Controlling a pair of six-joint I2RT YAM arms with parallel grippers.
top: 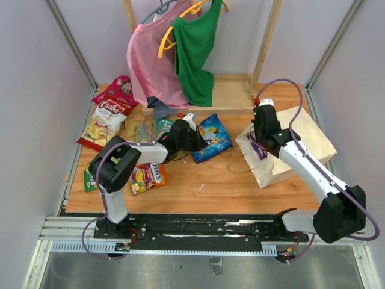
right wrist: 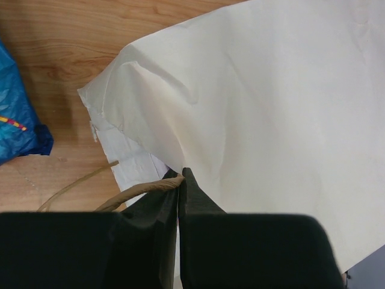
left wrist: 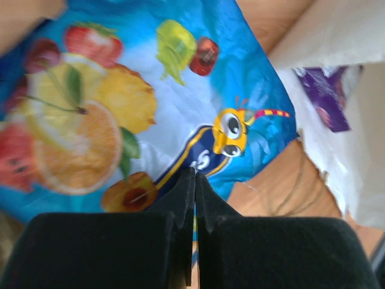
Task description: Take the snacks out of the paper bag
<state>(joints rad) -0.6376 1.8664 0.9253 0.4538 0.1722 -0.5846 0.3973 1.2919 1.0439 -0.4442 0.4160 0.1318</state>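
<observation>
Where the top view takes in the whole wooden surface, the bag lies flat on the right, its mouth turned toward the middle. A pink garment and a green garment hang at the far edge. The blue packet lies near the middle, just left of the bag and apart from it. Only this view shows the packets on the left: a red packet and a white packet at the far left, a teal packet beside the left arm, and an orange packet at the near left.

The left wrist view shows what the arm hides from above. The left end effector has its fingers pressed together over the blue packet's printed face, with a thin strip of foil showing between them. It also looks into the bag's mouth, where a purple packet lies inside; from above that is only a purple patch under the right arm.

The right wrist view shows no purple packet. There the right end effector pinches the bag's rim where the twisted handle meets it, a pale sliver of paper between the fingers.
</observation>
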